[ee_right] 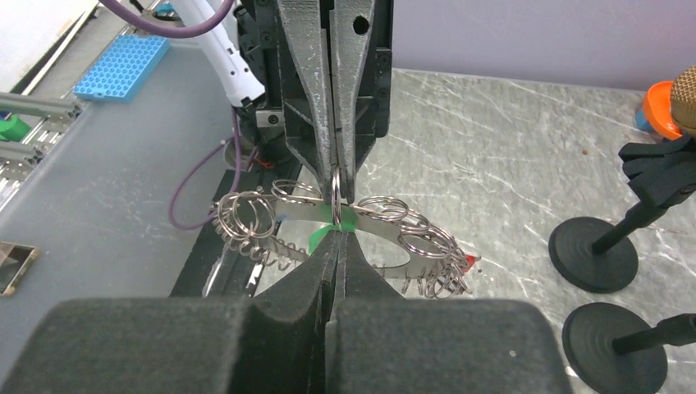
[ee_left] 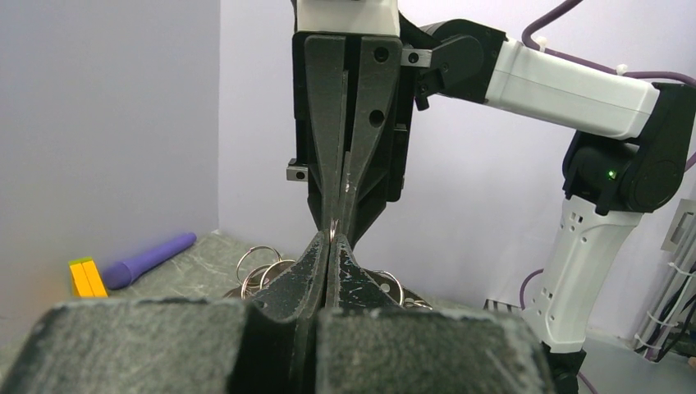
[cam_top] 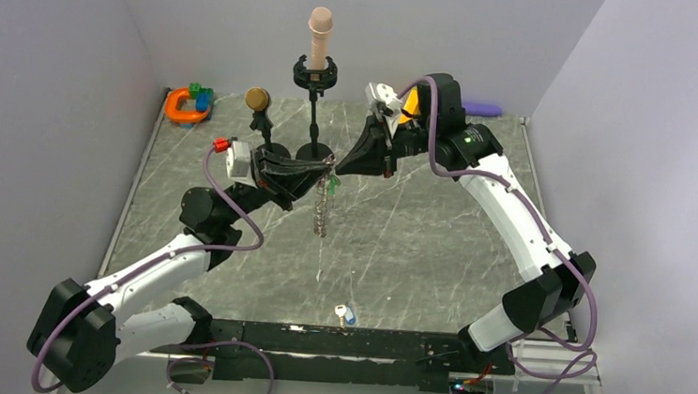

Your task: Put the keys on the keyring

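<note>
The keyring [cam_top: 322,212] hangs in mid-air over the table's middle. In the right wrist view it is a flat grey metal ring [ee_right: 287,213] strung with several small split rings. My left gripper [cam_top: 327,169] and right gripper [cam_top: 336,166] meet tip to tip above it. Both are shut on the same small split ring [ee_right: 336,187]. The green key [ee_right: 317,237] sits right at the tips of my right gripper [ee_right: 338,232]. The red key [ee_right: 469,261] shows at the ring's far end. The left wrist view shows my left gripper [ee_left: 330,242] shut on thin wire.
A loose pale-headed key [cam_top: 343,314] lies near the front edge. Two black stands [cam_top: 314,152] with round bases [ee_right: 592,254] rise behind the grippers. An orange clamp [cam_top: 183,107] lies at the back left and a purple stick [cam_top: 484,109] at the back right.
</note>
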You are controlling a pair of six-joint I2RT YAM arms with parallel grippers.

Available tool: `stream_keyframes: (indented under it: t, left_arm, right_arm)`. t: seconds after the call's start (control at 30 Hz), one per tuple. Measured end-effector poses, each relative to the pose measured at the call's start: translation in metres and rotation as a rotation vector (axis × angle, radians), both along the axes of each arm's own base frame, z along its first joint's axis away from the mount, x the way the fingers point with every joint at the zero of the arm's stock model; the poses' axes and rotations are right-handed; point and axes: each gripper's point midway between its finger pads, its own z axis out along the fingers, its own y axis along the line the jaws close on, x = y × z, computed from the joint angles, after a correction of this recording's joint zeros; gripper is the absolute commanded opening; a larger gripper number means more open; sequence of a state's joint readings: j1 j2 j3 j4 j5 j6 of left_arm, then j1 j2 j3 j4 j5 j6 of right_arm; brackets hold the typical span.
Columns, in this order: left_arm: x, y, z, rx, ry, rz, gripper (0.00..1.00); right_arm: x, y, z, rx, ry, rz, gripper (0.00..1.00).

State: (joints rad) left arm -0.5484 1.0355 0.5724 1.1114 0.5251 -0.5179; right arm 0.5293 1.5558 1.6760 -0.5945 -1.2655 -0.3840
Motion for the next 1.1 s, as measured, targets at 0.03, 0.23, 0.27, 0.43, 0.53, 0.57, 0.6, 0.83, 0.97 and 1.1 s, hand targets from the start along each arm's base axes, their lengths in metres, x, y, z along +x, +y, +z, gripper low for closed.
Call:
stream_keyframes:
  t: [0.03,0.23,0.27,0.43,0.53,0.57,0.6,0.83,0.97,1.1]
  left_arm:
    - [0.001,-0.001,0.002,-0.004,-0.004,-0.001,0.00]
    - [0.005,-0.003,0.005,-0.035,-0.003,-0.005,0.00]
    - [0.006,-0.003,0.005,-0.039,-0.004,-0.005,0.00]
    - [0.010,-0.004,0.005,-0.061,0.003,-0.010,0.00]
    - [0.010,-0.005,0.005,-0.062,0.003,-0.009,0.00]
    - [0.010,-0.005,0.005,-0.062,0.002,-0.009,0.00]
    - [0.011,-0.004,0.006,-0.063,0.001,-0.009,0.00]
    - [0.009,-0.002,0.010,-0.069,-0.010,-0.007,0.00]
    - [0.008,-0.002,0.010,-0.071,-0.010,-0.008,0.00]
    - [0.007,-0.002,0.011,-0.076,-0.002,-0.017,0.00]
  right_arm:
    - [0.000,0.000,0.001,0.002,-0.005,-0.001,0.00]
    - [0.002,0.002,0.003,0.003,-0.019,-0.017,0.00]
    - [0.002,0.002,0.003,0.003,-0.017,-0.020,0.00]
    - [0.005,0.003,0.000,0.003,0.005,-0.044,0.10]
    - [0.006,0.002,0.000,-0.001,0.019,-0.054,0.23]
    - [0.006,0.002,0.000,-0.002,0.022,-0.055,0.25]
    - [0.007,0.002,0.000,-0.002,0.022,-0.056,0.26]
    - [0.014,-0.009,0.003,0.009,0.034,-0.084,0.28]
    - [0.014,-0.011,0.011,0.034,0.028,-0.091,0.29]
    - [0.015,-0.008,0.017,0.062,0.033,-0.087,0.29]
